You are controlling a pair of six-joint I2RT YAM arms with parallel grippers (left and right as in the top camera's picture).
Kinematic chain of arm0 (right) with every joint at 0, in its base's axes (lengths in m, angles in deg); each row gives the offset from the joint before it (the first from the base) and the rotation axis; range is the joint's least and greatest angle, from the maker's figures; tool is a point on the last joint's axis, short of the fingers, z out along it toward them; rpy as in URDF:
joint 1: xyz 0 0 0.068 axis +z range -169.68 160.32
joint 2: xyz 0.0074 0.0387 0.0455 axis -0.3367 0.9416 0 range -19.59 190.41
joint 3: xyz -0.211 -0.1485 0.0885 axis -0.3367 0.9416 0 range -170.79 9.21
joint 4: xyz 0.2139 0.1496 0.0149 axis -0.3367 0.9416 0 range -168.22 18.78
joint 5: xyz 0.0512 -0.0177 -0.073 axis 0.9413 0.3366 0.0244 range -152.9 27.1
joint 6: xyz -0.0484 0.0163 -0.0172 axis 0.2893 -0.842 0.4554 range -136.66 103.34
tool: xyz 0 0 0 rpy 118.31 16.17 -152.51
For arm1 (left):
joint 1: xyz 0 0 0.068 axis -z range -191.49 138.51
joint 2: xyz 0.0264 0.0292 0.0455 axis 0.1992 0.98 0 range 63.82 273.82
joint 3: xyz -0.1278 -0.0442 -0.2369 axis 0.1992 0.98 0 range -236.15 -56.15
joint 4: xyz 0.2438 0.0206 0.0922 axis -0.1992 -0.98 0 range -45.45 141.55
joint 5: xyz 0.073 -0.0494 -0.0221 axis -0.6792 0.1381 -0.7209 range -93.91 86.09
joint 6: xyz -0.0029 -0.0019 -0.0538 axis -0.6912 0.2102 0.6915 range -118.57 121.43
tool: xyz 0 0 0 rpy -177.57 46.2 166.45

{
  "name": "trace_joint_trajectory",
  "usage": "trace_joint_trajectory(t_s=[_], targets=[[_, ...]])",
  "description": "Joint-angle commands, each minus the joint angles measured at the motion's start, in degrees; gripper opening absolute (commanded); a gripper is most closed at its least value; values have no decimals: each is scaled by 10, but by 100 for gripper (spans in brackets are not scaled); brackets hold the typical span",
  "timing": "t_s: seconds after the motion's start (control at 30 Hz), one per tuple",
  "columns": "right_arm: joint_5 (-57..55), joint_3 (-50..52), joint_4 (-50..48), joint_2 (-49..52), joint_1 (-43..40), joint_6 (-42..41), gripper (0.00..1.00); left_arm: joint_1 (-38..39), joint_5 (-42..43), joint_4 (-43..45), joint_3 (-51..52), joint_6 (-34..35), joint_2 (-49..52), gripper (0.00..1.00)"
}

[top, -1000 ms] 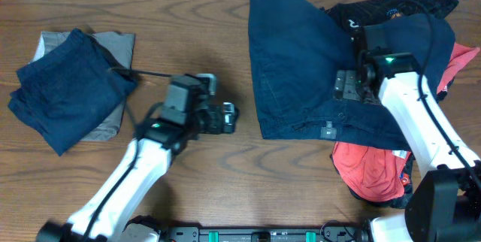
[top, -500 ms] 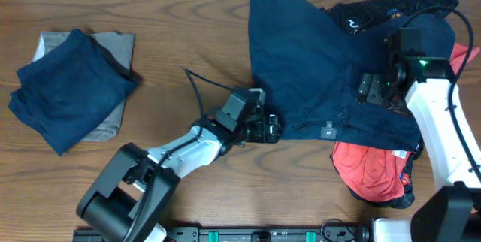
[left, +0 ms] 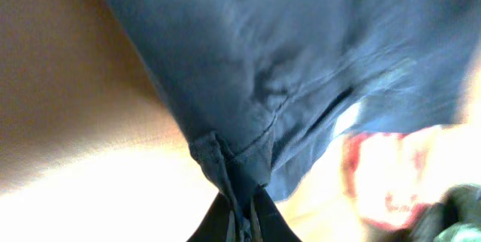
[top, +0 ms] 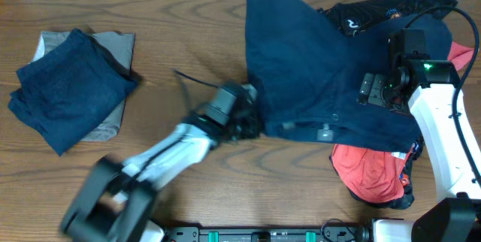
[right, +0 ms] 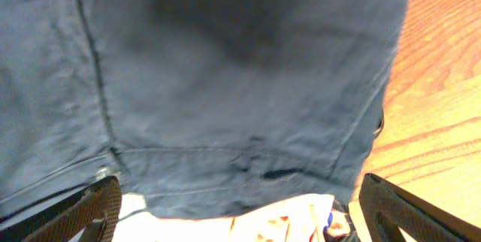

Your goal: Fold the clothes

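The left arm is smeared by motion blur in the overhead view, so its outline is hard to make out. The left claw is only a dark lump at the lower left corner of the large navy trousers. The left wrist view is soft and washed out. It shows two dark fingers pressed close together, pinching the stitched corner hem of the trousers, with the cloth rising away in creases. The trousers are a heavy, denim-like cloth with visible seams. They lie spread over the right half of the wood-grain surface and cover much of the heap beneath them. A red shirt bulges out below their lower edge, and a sliver of it shows at the far right. A black garment with thin pale line print shows behind their upper right edge and beside the red shirt at the lower right. The right claw sits above the trousers' right part, and its white arm crosses the heap and hides some of it. In the right wrist view its fingers are spread wide at the frame's lower corners, but whether they touch the cloth cannot be told. Well apart at the left, folded trousers rest on a grey piece, of which only the edges show.
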Motion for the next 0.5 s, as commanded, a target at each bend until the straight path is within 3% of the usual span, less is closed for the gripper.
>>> trace_joint_trajectory(t_s=[0.0,0.13,0.27,0.33,0.37,0.47], targets=[[-2,-5,-2,-10,-3,7,99,-88,36,-47,-71,-73,-115,6],[-2,-5,-2,-10,-3,7,99,-193,-58,-100,-102,-108,-186,6],[4,-5,-2,-10,-3,7,99,-265,-104,-106,-101,-126,-182,7],[15,-5,-1,-10,-3,7,99,-292,-106,-110,-101,-149,-159,42],[18,-5,0,-10,-3,7,99,-302,-106,-111,-101,-155,-148,53],[19,-5,5,-10,-3,8,99,-326,-103,-135,-101,-154,-115,72]])
